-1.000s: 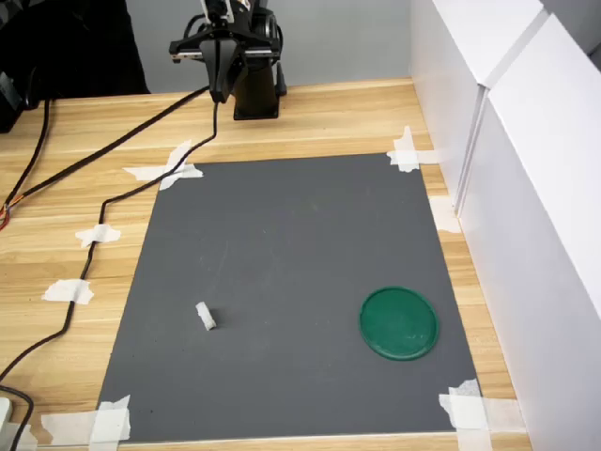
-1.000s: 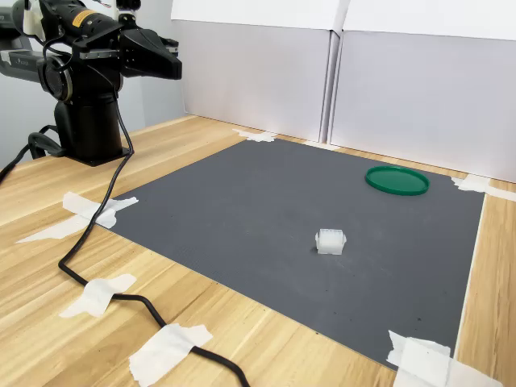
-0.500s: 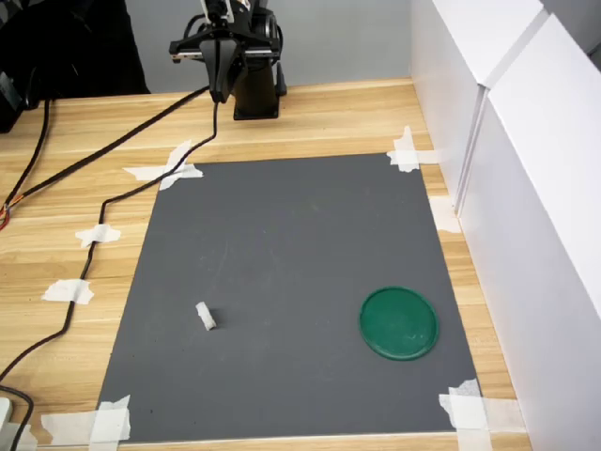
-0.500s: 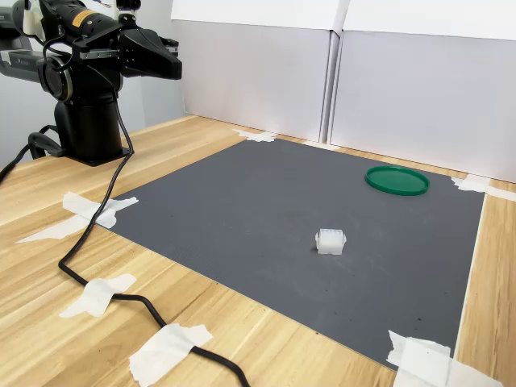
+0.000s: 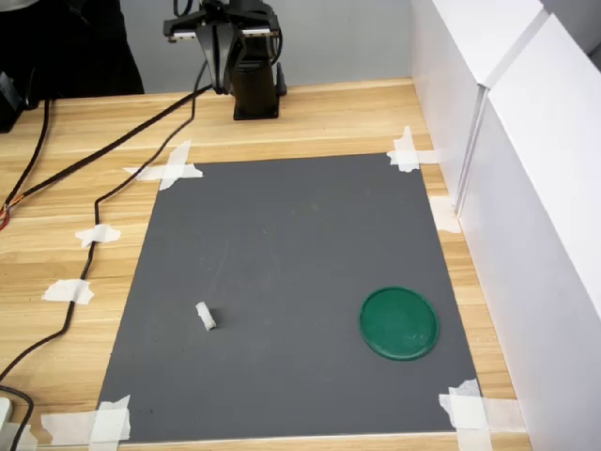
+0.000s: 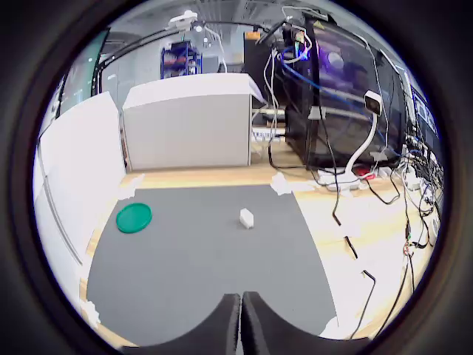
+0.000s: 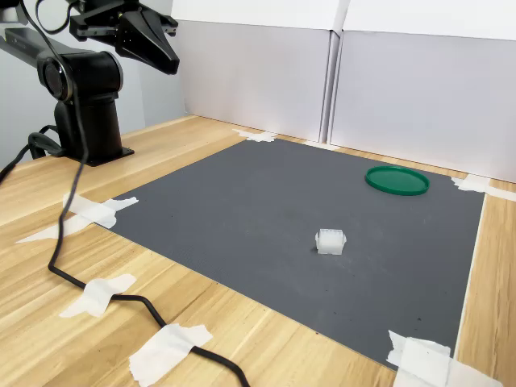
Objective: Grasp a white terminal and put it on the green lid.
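Since a second ago my pincer (image 7: 169,64) has lifted higher above the arm's base, fingers pressed together, holding nothing. Well away from it, the white terminal (image 5: 205,316) lies on the grey mat (image 5: 282,244), apart from the green lid (image 5: 399,322). I judge it light, rigid, prone to skidding; I'd pinch across its short flat sides.

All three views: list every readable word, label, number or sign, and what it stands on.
None can be read.
The white terminal, green lid, grey mat and white panels carry no print.
Screens in the wrist view's background: too blurred to read.
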Controlling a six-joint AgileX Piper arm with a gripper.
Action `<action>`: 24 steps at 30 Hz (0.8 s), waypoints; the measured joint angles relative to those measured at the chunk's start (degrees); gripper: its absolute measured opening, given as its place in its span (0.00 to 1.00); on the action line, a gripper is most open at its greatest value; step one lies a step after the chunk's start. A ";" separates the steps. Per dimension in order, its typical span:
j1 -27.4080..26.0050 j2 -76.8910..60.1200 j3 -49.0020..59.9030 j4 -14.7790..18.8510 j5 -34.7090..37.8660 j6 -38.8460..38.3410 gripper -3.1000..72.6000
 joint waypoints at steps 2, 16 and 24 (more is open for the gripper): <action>0.00 4.25 -3.47 0.00 1.40 0.00 0.02; 0.00 32.47 -22.81 0.00 13.02 -4.53 0.02; 0.00 43.22 -30.75 0.00 15.74 -11.45 0.10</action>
